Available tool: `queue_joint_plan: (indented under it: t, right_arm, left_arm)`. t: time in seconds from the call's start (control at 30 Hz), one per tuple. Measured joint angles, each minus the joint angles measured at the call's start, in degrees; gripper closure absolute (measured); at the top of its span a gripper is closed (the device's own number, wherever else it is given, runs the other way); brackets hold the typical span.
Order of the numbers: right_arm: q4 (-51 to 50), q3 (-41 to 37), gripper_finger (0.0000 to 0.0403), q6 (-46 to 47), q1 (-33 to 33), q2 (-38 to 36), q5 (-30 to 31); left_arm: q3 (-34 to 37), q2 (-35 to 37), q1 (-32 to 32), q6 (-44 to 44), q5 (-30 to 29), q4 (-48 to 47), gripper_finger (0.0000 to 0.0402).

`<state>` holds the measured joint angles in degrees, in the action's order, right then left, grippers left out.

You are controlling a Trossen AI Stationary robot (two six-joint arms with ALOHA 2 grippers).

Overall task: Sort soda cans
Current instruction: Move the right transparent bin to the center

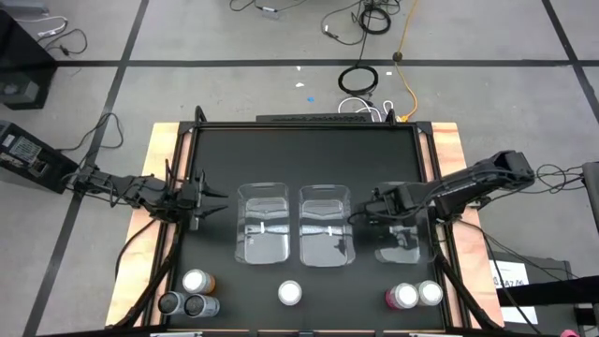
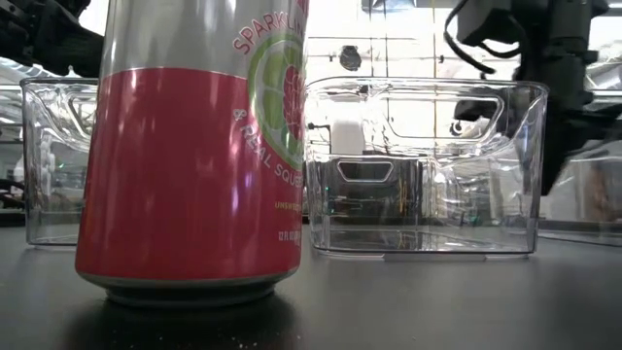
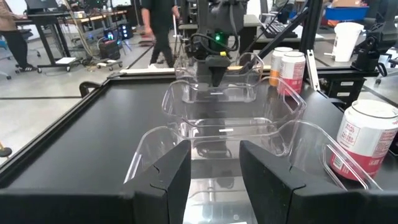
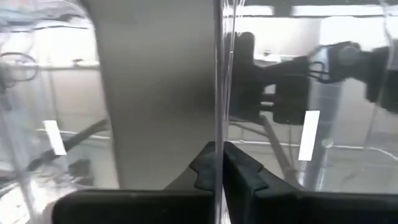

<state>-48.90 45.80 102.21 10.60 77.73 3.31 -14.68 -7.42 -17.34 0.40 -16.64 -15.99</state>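
Three clear plastic bins [image 1: 326, 225] stand side by side mid-table. Several soda cans stand upright along the near edge: an orange one [image 1: 197, 281] and two silver ones [image 1: 185, 304] at the left, a red-pink one [image 1: 290, 293] in the middle, which fills the low view [image 2: 194, 146], and two [image 1: 416, 295] at the right. My right gripper [image 1: 367, 213] points down between the middle and right bins, shut on a clear wall. My left gripper [image 1: 211, 199] is open and level, just left of the left bin, touching nothing. My right gripper pinches the top edge of a thin, clear, upright bin wall [image 4: 219, 124] between its two fingers, coming from above and pointing down. The wall lies between the middle and right bins; I cannot tell which bin it belongs to. The bin rests on the table.
The table has a raised black frame [image 1: 309, 126] around its dark top. Bare tabletop lies beyond the bins toward the far edge. People and workbenches show in the room behind the table.
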Motion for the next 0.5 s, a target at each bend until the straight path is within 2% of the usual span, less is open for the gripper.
queue_joint_plan:
  t: [0.3, 0.5]
  right_arm:
    - [10.5, 0.1, 0.0400, -6.1, -5.6, 2.3, 2.1]
    - [9.7, 5.0, 0.0401, -10.8, -7.6, 7.7, 1.2]
  left_arm:
    - [0.0, 0.0, 0.0, 0.0, 0.0, 0.0, 0.0253]
    - [0.0, 0.0, 0.0, 0.0, 0.0, -0.1, 0.0253]
